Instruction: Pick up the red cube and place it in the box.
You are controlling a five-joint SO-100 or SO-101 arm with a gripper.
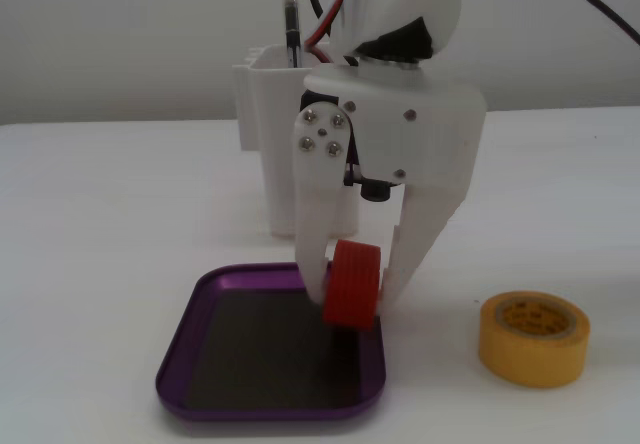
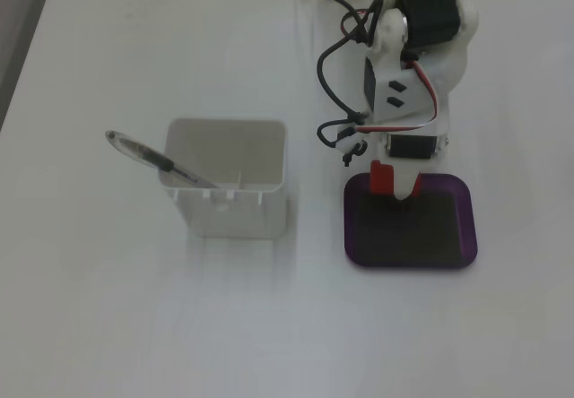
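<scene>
**Red cube pinched over the box's rim**

In a fixed view: one red cube (image 1: 352, 284), one box (image 1: 200, 309), one yellow tape roll (image 1: 534, 338) on the table right of the box, well apart. One white container (image 1: 262, 134) stands behind the arm, partly hidden by it. Gripper (image 1: 354, 299) points down, jaws pinching the cube from both sides, cube above the box's right rear corner.

In another fixed view: same single cube (image 2: 382, 177) at the box's (image 2: 411, 256) top edge. White container (image 2: 229, 203) sits left of the box, apart, with one pen (image 2: 152, 158) leaning in it. Gripper (image 2: 395, 187) fingers flank the cube.
</scene>
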